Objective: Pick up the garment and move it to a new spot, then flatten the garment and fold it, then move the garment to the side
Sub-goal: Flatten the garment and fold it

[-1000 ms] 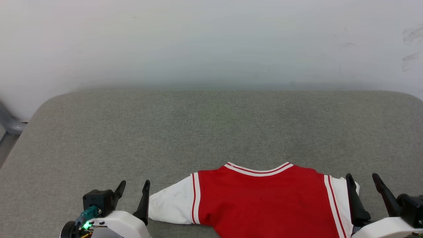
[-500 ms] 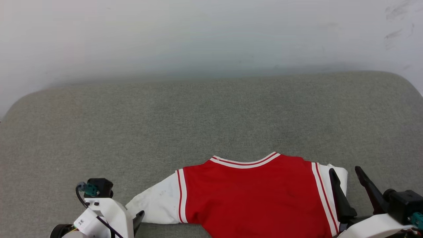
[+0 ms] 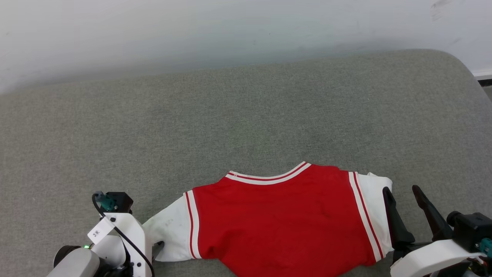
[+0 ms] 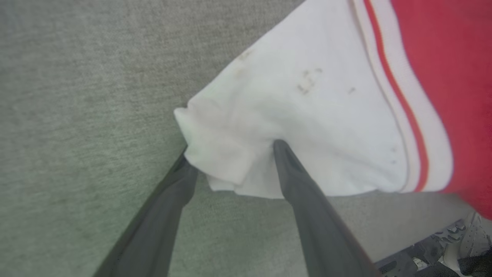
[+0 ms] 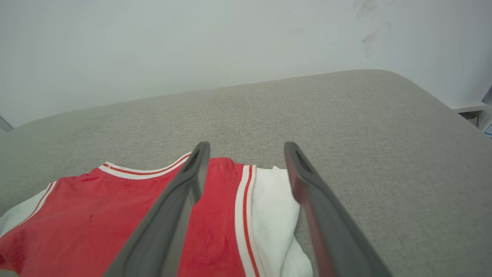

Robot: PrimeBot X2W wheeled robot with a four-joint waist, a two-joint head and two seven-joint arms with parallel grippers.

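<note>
two open grippers flank the garment (image 3: 276, 219), a red jersey lying plain side up at the lower centre of the head view on a grey cushion (image 3: 246, 115), its striped collar (image 3: 269, 177) toward the pale wall (image 3: 230, 30) and its hem cut off by the bottom edge. in the left wrist view the left gripper (image 4: 233, 150) has its jaws spread astride the rumpled left cuff (image 4: 215, 154), one finger beside the fabric, the other lying on the white sleeve, nothing pinched. at the lower right of the head view the right gripper (image 3: 401, 190) hovers, jaws wide, over the right sleeve (image 3: 374, 207), which looks doubled under. the work appears to be at the flattening stage; the next move likely calls for both pairs of jaws to close on the sleeve ends and draw them outward, gently enough not to drag the body.
</note>
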